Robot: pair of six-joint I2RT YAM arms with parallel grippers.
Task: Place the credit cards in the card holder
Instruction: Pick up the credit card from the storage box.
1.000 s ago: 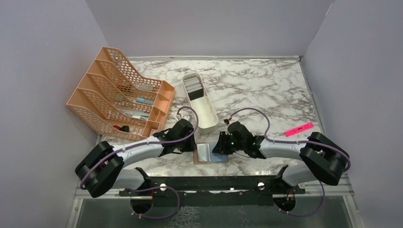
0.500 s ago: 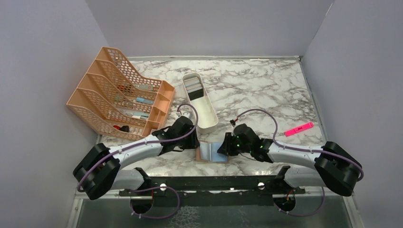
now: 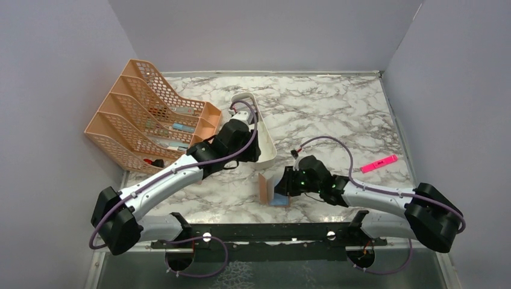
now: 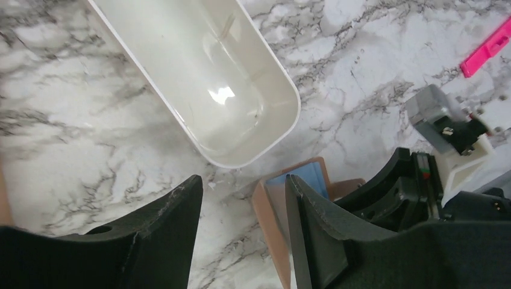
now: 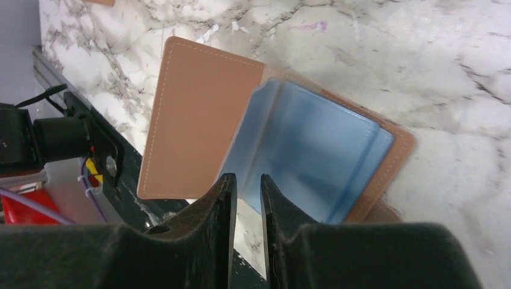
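The card holder (image 3: 265,188) lies open near the table's front edge, a tan-brown wallet with one flap standing up on its left. Pale blue pockets (image 5: 313,144) line its inside. My right gripper (image 3: 282,183) sits low at its right side. In the right wrist view its jaws (image 5: 247,177) stand a narrow gap apart at the blue pocket's edge, with nothing clamped between them. My left gripper (image 3: 247,147) hangs open above the near end of the white tray (image 3: 268,150), apart from the card holder (image 4: 271,223). Its fingers (image 4: 241,180) hold nothing. The credit cards are hidden.
An orange mesh file rack (image 3: 144,120) stands at the back left. A pink highlighter (image 3: 379,163) lies on the marble to the right. The tray's near end (image 4: 289,96) looks bare inside. Grey walls close in three sides.
My left gripper let go of the card holder, opened, and rose back toward the white tray. The holder's left flap now stands upright. The right gripper stayed at the holder.
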